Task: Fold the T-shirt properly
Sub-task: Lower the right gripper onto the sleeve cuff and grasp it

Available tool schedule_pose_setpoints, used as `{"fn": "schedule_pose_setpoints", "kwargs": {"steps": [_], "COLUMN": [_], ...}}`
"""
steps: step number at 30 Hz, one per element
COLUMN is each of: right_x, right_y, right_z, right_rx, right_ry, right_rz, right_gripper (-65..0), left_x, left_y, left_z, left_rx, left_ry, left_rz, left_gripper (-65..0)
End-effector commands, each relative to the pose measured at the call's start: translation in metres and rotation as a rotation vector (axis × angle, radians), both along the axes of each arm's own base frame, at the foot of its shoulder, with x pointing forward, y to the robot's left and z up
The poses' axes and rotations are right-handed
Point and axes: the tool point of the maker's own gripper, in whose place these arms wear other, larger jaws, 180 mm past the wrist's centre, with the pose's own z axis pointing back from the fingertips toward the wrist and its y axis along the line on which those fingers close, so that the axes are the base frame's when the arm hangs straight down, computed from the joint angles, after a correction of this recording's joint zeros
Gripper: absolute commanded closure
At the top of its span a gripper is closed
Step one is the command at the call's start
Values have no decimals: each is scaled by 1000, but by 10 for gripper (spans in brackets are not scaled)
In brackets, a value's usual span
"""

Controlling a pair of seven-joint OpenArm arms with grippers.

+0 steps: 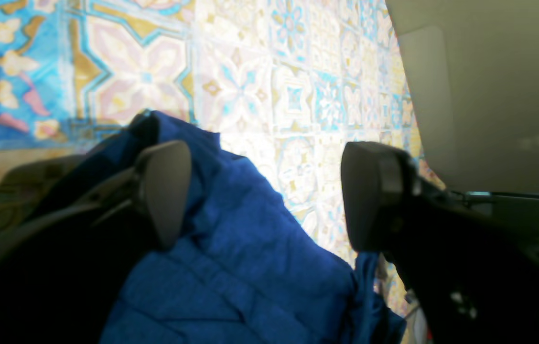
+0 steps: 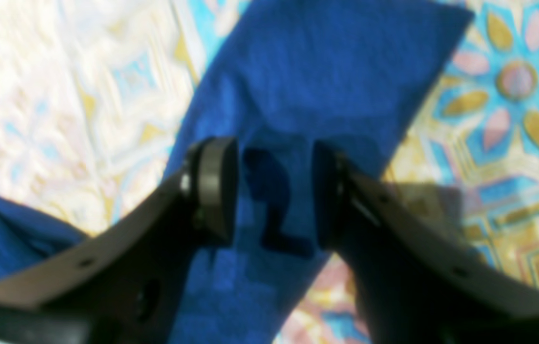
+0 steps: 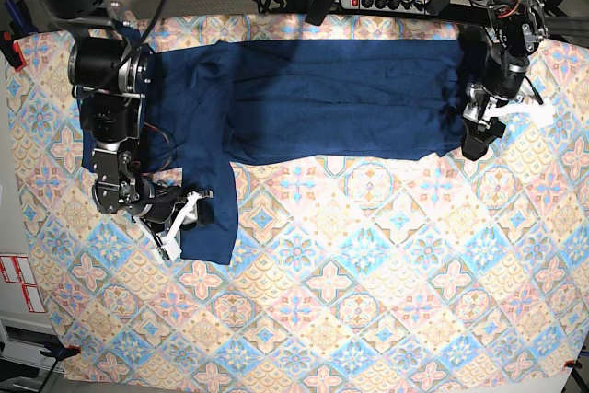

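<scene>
Near-left: right gripper low over the sleeve end of the T-shirt, jaws apart w/ sleeve cloth between the pads, not pinched. Sleeve runs down the left side onto the tablecloth. Farther back, shirt body lies as a wide band across the far part of the table. Far-right: left gripper at shirt's right edge, jaws spread wide, cloth bunched between, nothing clamped.

Left pincer wide open over T-shirt on tablecloth.
</scene>
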Motion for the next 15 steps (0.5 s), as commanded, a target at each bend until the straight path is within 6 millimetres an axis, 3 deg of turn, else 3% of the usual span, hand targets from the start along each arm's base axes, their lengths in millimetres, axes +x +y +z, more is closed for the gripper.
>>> {"fn": "schedule_pose_setpoints", "kwargs": {"steps": [1, 7, 11, 15], "right_x": [15, 23, 28, 30], "right_y": [-14, -15, -35, -36], "right_z": [15, 23, 28, 30], "right_rx": [1, 30, 6, 8], "right_ry": [-50, -102, -141, -153], "right_rz": [-24, -48, -92, -98], "right_gripper": [-247, -245, -247, -247], "left_x": [5, 5, 5, 5], "left_y": [3, 3, 3, 3], "left_z": [11, 11, 11, 11], "left_rx": [17, 15, 15, 15], "left_ry": [-36, -38, -38, -38], "left_rz": [-5, -5, -5, -5], "left_gripper": [-480, -480, -480, -480]}}
